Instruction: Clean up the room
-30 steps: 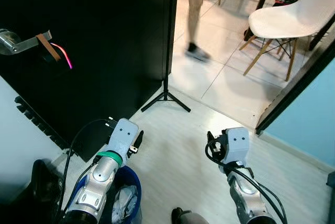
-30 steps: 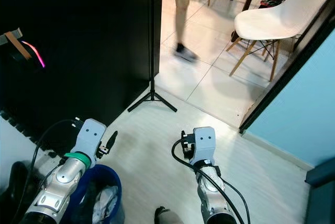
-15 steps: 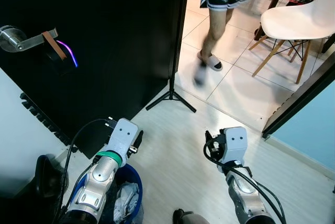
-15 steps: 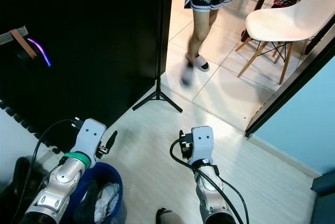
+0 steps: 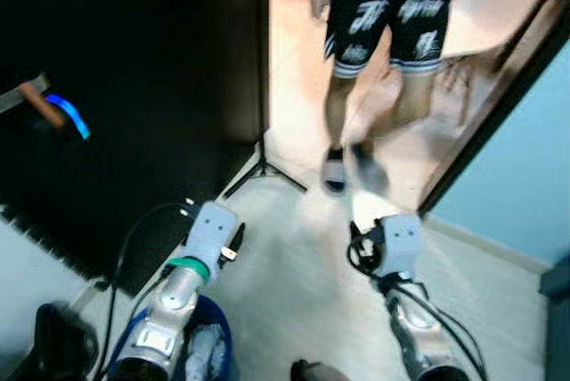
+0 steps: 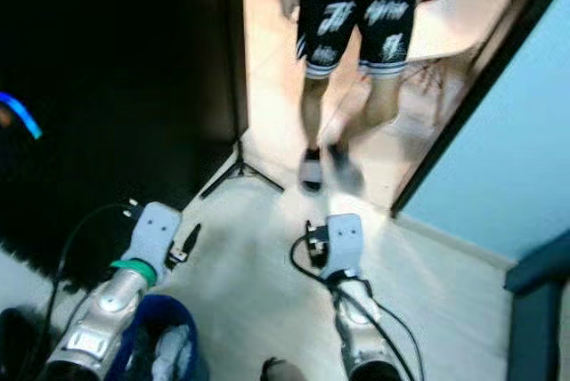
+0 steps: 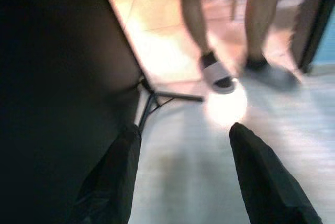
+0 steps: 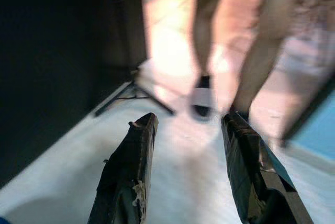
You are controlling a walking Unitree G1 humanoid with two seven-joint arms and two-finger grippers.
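Head views, blurred: a person stands in the doorway ahead; a blue bin sits under the left arm. Left gripper and right gripper hang wide apart, empty, above pale floor.

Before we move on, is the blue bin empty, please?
Not empty: the round blue plastic bin holds crumpled white waste.

1. One person in the doorway at 12 o'clock, two legs showing, two slippers on.
2. One black tripod stand around 11 o'clock.
3. One blue bin at 7 o'clock, stuffed with white trash, can't count the pieces.
4. One black door at 10 o'clock.
5. Two grippers: left gripper, right gripper, two black fingers each, both spread apart.
6. One pale chair, pretty blurry.
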